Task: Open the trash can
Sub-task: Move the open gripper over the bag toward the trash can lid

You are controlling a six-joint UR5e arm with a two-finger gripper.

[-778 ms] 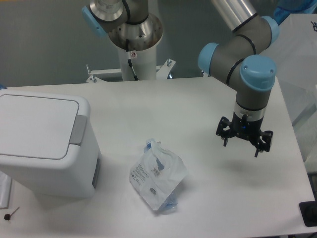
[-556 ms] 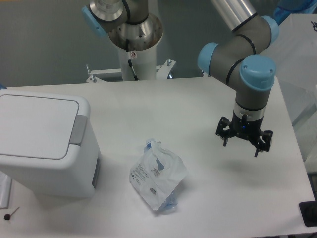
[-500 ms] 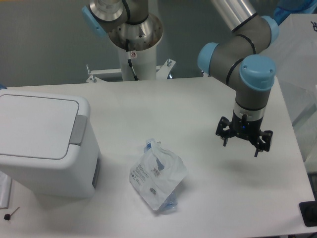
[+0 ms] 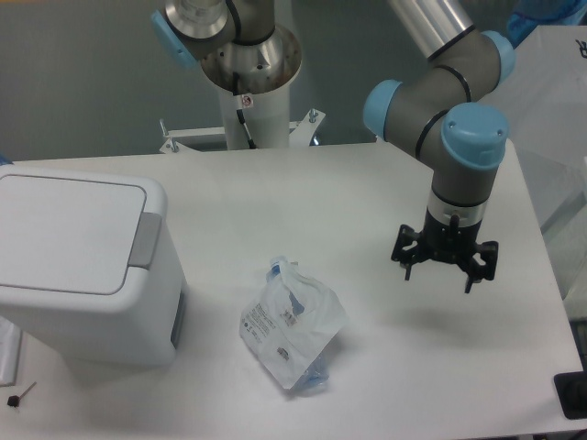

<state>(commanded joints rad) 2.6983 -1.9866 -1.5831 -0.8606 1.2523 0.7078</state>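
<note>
Currently, the gripper (image 4: 444, 272) is being held open and empty, far right of the closed trash can (image 4: 87, 266). Seemingly, the approach is being started; its grey push tab (image 4: 145, 241) is needing to be pressed.

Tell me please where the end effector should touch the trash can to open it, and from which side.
Probably the grey tab at the lid's right edge on the trash can. It faces up, so come from above. The end effector is open, far right.

1. A robotics lab: an industrial arm (image 4: 459, 137) with grey links and blue joint caps reaches in from the upper right.
2. Its white pedestal (image 4: 252, 110) is bolted to a bracket at top centre.
3. A plain white surface (image 4: 367, 367) fills the frame, backed by a bare grey wall (image 4: 73, 82).
</note>
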